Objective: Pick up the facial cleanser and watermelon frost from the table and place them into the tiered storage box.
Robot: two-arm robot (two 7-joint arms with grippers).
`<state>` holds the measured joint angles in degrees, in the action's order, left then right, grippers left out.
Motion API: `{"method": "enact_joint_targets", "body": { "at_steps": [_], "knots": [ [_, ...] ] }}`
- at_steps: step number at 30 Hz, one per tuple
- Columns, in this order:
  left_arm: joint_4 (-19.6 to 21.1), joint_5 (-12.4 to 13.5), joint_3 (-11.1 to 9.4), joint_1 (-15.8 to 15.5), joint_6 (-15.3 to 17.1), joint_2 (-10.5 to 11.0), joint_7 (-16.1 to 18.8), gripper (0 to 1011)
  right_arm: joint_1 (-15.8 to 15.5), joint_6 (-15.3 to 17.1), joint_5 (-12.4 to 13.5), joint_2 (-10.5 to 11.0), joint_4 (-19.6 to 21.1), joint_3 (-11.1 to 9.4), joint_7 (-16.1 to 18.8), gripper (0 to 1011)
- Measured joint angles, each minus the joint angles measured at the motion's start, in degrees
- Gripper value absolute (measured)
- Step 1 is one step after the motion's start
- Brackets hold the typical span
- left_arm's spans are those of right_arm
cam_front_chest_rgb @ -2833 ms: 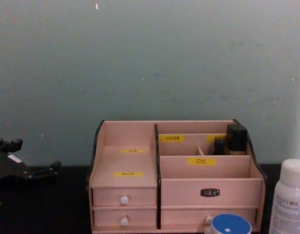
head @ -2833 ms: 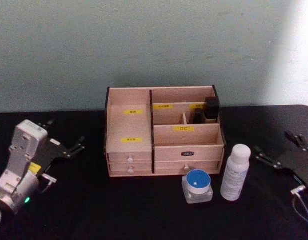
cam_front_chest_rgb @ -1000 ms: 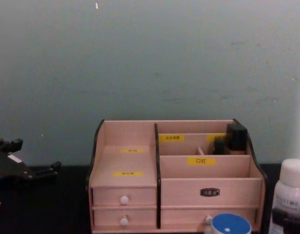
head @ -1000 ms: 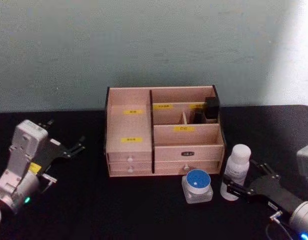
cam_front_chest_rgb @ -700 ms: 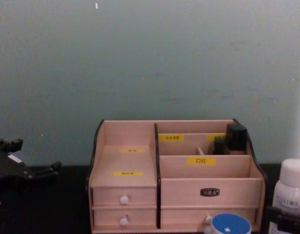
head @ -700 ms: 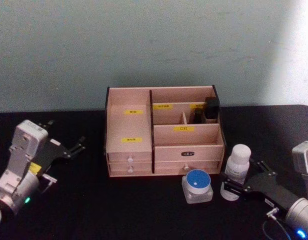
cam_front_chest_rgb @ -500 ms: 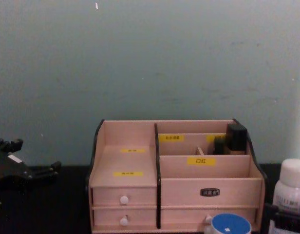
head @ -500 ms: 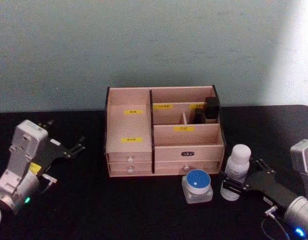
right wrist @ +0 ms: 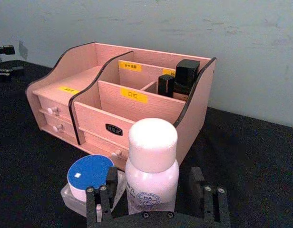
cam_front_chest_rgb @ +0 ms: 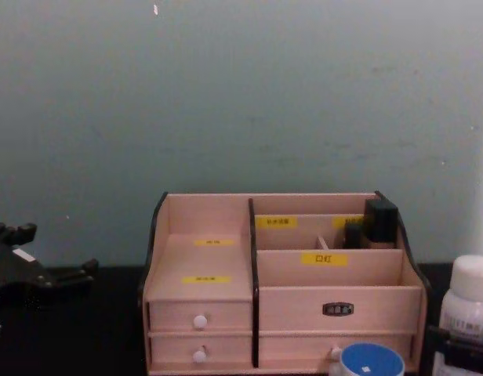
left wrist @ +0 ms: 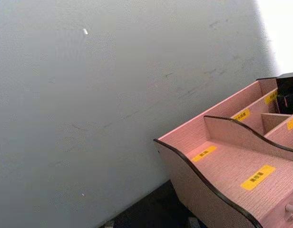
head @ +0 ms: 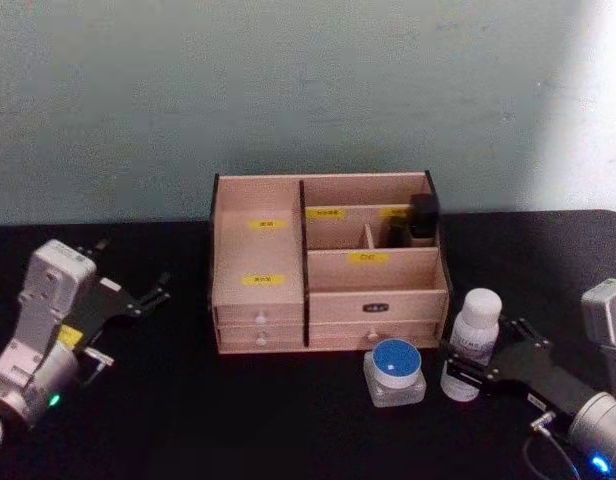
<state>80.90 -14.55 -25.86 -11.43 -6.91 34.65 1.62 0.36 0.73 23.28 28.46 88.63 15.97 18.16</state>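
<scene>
Straddling the lower body of the facial cleanser (head: pixel 474 338), a tall slim whitish translucent bottle with a rounded white cap and small dark print, the right gripper (head: pixel 485 354) reaches in low from the right edge of the black table (head: pixel 288 420). Its two black fingers (right wrist: pixel 101 203) stand one on each side of the bottle, spread a little wider than it. The right wrist view shows a thin gap on both sides, so the jaws are parted and have hold of nothing.

The bottle stands upright on the table, in front of the right front corner of the tiered storage box (head: pixel 418 300). This is a pale wooden organizer with dark edge trim, stepped compartments, yellow labels and small white-knobbed drawers, and it sits at the middle of the table toward the far edge.

Just beside the bottle, on its left, rests the watermelon frost (head: pixel 395 372), a short wide clear jar with a round blue lid bearing a small white mark. It lies in front of the box's lower right drawer, and one finger of the right gripper stands between jar and bottle. Whether that finger touches the jar cannot be told.

Two dark rectangular blocks (head: pixel 420 218) stand upright in the box's back right compartment. Near the left edge of the table the left gripper (head: pixel 130 268) is parked, its fingers spread wide and empty, well apart from the box.
</scene>
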Motion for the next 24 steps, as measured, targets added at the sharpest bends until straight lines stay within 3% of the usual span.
{"method": "enact_joint_targets", "body": {
  "at_steps": [6, 15, 24],
  "knots": [
    [0.0, 0.0, 0.0, 0.0, 0.0, 0.0, 0.0, 1001, 0.0, 0.0, 0.1, 0.0, 0.0, 0.0, 0.0, 857],
    [0.0, 0.0, 0.0, 0.0, 0.0, 0.0, 0.0, 1001, -0.1, 0.1, 0.2, 0.1, 0.1, 0.0, 0.0, 595],
    [0.0, 0.0, 0.0, 0.0, 0.0, 0.0, 0.0, 1002, -0.4, 0.1, 0.2, 0.1, 0.4, -0.3, 0.2, 593]
  ]
}}
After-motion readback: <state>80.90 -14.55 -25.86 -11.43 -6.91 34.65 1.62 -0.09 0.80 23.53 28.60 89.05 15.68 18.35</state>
